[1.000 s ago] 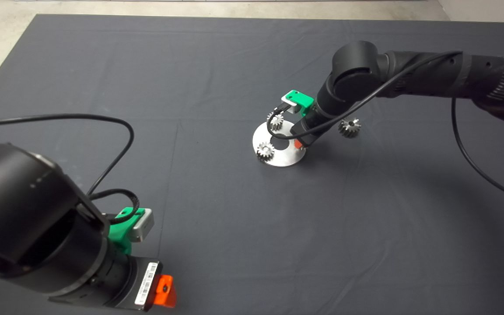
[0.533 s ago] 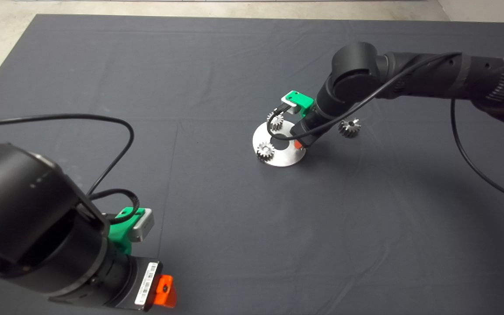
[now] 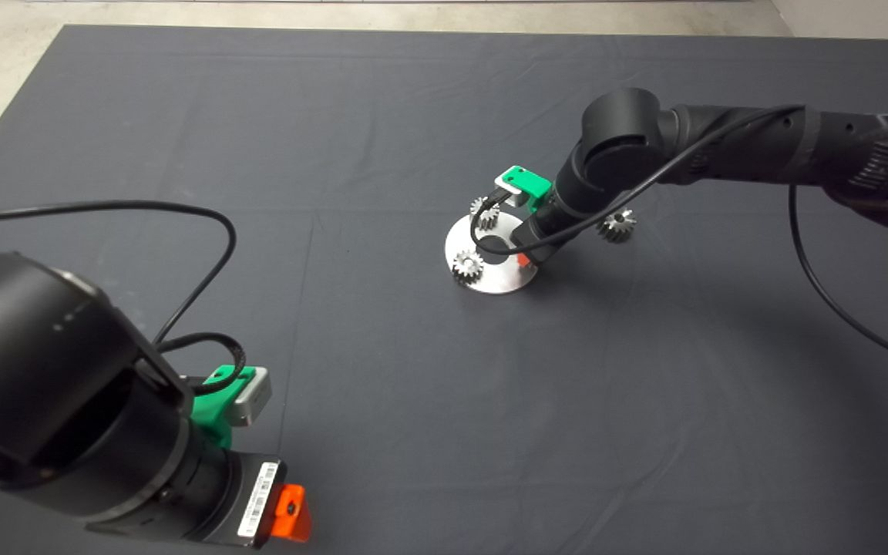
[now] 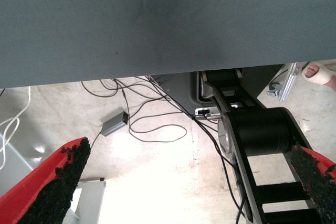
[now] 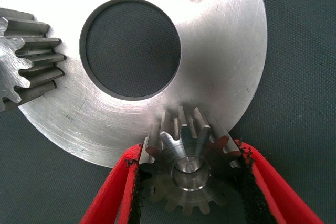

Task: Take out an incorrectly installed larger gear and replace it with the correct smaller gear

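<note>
Right gripper [image 5: 191, 182] fingers pinching smaller gear [image 5: 190, 169] on plate [image 5: 220, 66] rim, larger gear [image 3: 617, 225] well apart on desk; could tilt and jam if released off-post.

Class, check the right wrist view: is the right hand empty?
No: the right hand has its two red fingers closed against opposite sides of a gear that sits on the rim of the metal disc.
</note>
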